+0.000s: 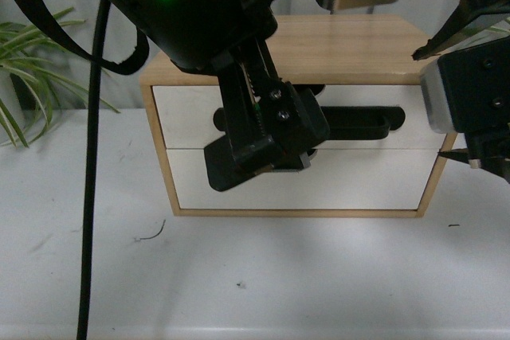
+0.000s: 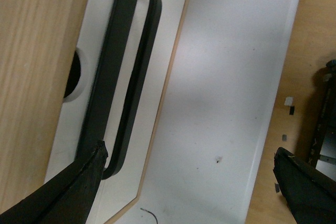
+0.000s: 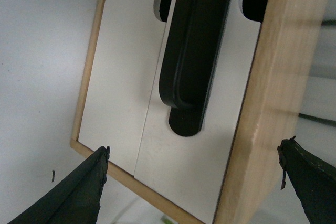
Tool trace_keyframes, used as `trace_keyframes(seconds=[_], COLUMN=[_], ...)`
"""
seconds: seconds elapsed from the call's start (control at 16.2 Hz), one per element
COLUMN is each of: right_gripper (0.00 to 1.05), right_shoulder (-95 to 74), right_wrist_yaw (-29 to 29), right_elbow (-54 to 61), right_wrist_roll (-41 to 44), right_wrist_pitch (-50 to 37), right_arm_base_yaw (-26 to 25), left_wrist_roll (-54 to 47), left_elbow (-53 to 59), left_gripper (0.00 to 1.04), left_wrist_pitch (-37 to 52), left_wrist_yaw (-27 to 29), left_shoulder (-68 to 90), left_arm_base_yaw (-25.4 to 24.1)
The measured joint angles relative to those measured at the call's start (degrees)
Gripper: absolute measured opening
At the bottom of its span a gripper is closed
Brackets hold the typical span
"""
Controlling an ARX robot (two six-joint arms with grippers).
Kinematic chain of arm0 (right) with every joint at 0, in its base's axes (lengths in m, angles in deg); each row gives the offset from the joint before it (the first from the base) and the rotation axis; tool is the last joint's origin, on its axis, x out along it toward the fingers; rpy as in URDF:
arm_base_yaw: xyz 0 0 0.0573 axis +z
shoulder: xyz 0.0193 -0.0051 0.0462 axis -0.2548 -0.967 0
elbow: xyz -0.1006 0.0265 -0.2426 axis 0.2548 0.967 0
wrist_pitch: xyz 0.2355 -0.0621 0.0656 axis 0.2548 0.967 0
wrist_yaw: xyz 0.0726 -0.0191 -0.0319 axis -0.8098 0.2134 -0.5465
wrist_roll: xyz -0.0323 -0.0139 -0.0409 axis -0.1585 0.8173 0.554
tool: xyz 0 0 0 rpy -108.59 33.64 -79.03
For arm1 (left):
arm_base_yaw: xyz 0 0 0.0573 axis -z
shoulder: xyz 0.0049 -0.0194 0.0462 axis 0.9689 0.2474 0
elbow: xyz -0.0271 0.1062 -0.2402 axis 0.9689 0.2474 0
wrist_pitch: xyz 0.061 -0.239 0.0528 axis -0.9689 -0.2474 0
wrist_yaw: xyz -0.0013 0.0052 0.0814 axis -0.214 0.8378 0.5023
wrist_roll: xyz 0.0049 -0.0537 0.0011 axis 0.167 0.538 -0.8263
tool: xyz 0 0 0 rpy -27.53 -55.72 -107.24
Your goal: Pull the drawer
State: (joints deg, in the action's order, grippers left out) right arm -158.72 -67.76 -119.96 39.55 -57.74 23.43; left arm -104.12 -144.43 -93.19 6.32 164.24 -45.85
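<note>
The drawer (image 1: 187,109) is the upper white front of a light wood cabinet (image 1: 358,45), flush with the frame, with a long black bar handle (image 1: 362,119). My left gripper (image 1: 259,166) hangs open in front of the handle's left part and hides it. In the left wrist view the left gripper (image 2: 189,153) is wide open, one fingertip (image 2: 97,153) right beside the handle's (image 2: 134,77) end. My right gripper (image 1: 430,105) is open by the cabinet's right edge. In the right wrist view the right gripper (image 3: 193,148) spans the drawer front (image 3: 215,145) below the handle's (image 3: 194,61) end.
A plain white lower drawer front (image 1: 358,181) sits under the handled one. The cabinet stands on a white table (image 1: 319,276). A green plant (image 1: 32,61) is at far left and a black cable (image 1: 92,157) hangs down the left side.
</note>
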Motion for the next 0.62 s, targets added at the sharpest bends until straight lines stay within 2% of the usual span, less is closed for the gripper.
trace_keyframes(seconds=[0.62], right_gripper=[0.98], right_shoulder=[-6.95], right_wrist_yaw=[0.94], right_elbow=[-3.23], right_wrist_roll=[-0.17], right_wrist_pitch=[2.03], right_arm_base_yaw=[4.92], left_wrist_roll=[-0.28], left_elbow=[-0.63], left_gripper=[0.98], left_wrist_pitch=[4.50], left_wrist_yaw=[-1.42], left_shoulder=[6.91], left_arm_base_yaw=[0.17])
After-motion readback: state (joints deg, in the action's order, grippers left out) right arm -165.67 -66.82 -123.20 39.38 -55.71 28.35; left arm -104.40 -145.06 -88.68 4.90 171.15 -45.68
